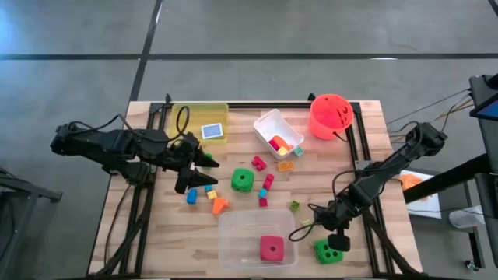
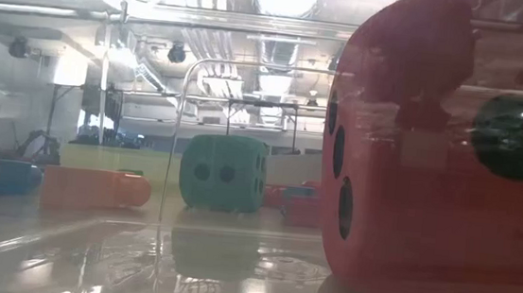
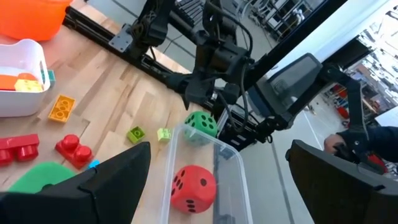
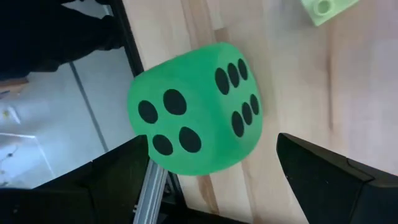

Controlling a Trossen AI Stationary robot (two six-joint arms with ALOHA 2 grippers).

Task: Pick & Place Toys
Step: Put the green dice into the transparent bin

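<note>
Low view is filled on the right by the pink die [image 2: 440, 162] inside the clear tub [image 1: 257, 237], edges cut off. Right gripper [image 1: 333, 239] reaches low over the table's near right corner, fingers spread wide, nothing grasped, green die [image 4: 196, 115] just ahead. Left gripper [image 1: 204, 173] hovers agape, empty, over the scattered blocks [image 1: 204, 194]; a second green die [image 1: 243, 180] sits mid-table.

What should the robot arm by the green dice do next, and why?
Probably lower the right gripper a little and close its jaws on the green dice. The jaws are open, with the dice lying on the table right in front of them, not yet held, near the clear tub.
</note>
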